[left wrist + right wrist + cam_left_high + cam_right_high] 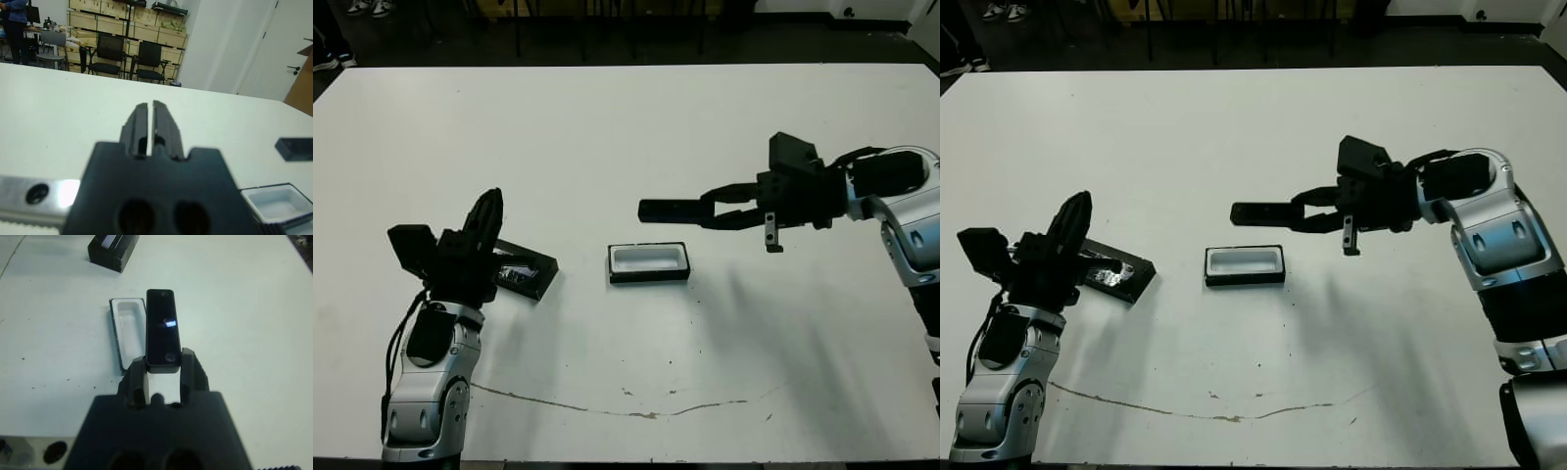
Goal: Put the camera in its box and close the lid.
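The camera (668,209), a slim black bar with a small bluish glint on its face (162,325), hangs above the table. My right gripper (710,211) is shut on one end of it. The box (649,262), a shallow black-rimmed tray with white lining, lies open just below and beside the camera's free end (128,330). The lid (525,270), a flat black panel with a silvery patch, lies left of the box. My left gripper (485,223) stands over the lid's left end, fingers (139,125) pressed together and holding nothing.
The white table (626,127) stretches wide behind the box. A thin brown crack line (607,406) runs along the front. Chairs and wooden crates (122,29) stand beyond the far edge.
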Motion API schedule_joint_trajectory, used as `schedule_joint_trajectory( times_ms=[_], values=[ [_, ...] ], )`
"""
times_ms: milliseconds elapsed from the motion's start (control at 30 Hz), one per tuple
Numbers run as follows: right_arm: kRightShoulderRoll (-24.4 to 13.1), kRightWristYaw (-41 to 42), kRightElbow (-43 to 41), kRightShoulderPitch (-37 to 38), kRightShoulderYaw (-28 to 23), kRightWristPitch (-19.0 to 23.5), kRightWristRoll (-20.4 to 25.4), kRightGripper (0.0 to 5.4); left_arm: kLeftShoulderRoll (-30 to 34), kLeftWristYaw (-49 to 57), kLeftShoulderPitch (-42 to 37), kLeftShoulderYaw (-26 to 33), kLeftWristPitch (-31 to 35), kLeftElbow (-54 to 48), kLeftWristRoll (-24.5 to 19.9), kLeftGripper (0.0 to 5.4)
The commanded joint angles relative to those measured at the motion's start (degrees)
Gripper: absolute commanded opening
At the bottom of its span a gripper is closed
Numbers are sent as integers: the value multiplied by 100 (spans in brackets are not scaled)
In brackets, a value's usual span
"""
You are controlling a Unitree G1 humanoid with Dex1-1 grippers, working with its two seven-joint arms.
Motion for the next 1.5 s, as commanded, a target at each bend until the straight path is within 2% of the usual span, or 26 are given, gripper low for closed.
schedule_joint_trajectory(
  times_ms=[33, 267, 567, 900, 1000, 1333, 1500],
  values=[
    [13, 63, 24, -59, 179, 243, -77, 30, 13, 62, 133, 1, 63, 15, 59, 0],
    [137, 151, 218, -27, 310, -174, -111, 30, -10, 64, 136, 0, 70, 30, 51, 0],
    [222, 392, 338, -107, 396, 152, -73, 30, 3, 33, 143, 1, 20, 67, 61, 0],
    [304, 460, 566, -182, 443, -97, -182, 30, -22, 47, 153, -10, 67, 38, 34, 0],
    [364, 460, 729, -200, 483, -349, -265, 30, -35, 57, 157, -18, 52, 42, 39, 0],
    [519, 496, 1025, -322, 618, -544, -447, 30, -36, 44, 161, -28, -32, 97, 54, 0],
    [540, 521, 1067, -333, 632, -803, -501, 30, -22, 21, 160, -27, -67, 127, 58, 0]
  ],
)
